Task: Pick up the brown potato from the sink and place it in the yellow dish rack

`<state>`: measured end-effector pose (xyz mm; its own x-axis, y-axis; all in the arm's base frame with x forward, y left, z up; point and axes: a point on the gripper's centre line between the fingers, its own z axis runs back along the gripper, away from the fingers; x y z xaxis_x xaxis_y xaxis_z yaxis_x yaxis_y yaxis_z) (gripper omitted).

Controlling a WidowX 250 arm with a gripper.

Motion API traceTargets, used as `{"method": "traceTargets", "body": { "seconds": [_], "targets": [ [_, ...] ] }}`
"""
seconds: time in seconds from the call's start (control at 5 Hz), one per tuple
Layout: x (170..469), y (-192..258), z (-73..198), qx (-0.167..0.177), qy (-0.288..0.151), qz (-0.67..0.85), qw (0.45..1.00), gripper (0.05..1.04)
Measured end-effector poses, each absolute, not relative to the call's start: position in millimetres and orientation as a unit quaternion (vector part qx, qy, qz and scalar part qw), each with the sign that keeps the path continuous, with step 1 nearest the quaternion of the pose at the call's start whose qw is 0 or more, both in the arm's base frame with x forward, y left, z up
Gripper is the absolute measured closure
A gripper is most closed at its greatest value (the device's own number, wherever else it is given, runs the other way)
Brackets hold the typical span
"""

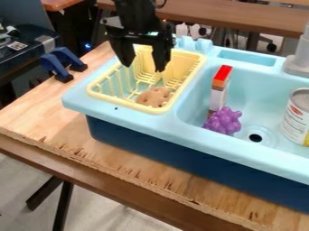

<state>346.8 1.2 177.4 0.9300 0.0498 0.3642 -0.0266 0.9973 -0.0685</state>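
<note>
While inspecting yellow dish rack (120, 101), am observing black gripper (143, 68) hanging spread near lumpy brown object lying inside; beyond rack wall (186, 83), am finding purple grapes (224, 121), upright red-topped box (222, 76) and tin can (296, 117) occupying sink (256, 83).

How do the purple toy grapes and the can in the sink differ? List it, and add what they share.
The toy grapes are purple and lumpy; the can is a smooth cylinder with a mostly white label. The grapes are small and low, while the can is clearly bigger and stands upright. As the camera sees it, the grapes lie left of the drain, the can right of it. Both are in the sink basin.
</note>
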Motion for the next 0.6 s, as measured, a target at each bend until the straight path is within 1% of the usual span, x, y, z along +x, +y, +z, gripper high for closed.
{"method": "traceTargets", "body": {
  "seconds": [0.2, 0.4, 0.6],
  "targets": [
    [346.7, -25.6, 194.6, -0.063, -0.179, -0.018, 0.982, 0.073],
    [344.2, -56.5, 194.1, -0.052, -0.137, -0.047, 0.988, 0.073],
    [337.1, -82.0, 187.2, -0.046, -0.063, -0.053, 0.996, 0.072]
  ]
}}
